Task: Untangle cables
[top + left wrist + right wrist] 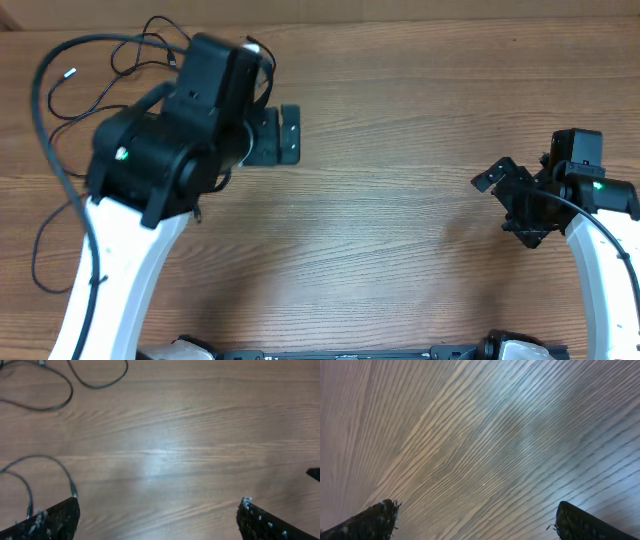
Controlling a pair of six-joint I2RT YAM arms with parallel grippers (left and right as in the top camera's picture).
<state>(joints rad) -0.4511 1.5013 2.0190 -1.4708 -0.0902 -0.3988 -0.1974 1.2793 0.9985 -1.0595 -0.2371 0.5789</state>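
The cables [120, 60] lie as thin black cords in loose loops at the table's far left corner, one with a white tip [70, 72]. Another thin loop [40, 250] lies by the left edge. My left gripper [290, 135] is to the right of them, open, over bare wood. In the left wrist view, cable loops [60, 400] cross the top left, and one cord [55, 462] ends in a small plug just beside my left finger [60, 517]. Nothing is between the fingers of the left gripper [160, 510]. My right gripper [503, 208] stands open far to the right, empty [477, 510].
A thicker black wire [45, 130] of the left arm arcs over the left part of the table near the cords. The wooden table [380, 250] stretches between the two arms. The arm bases sit at the front edge.
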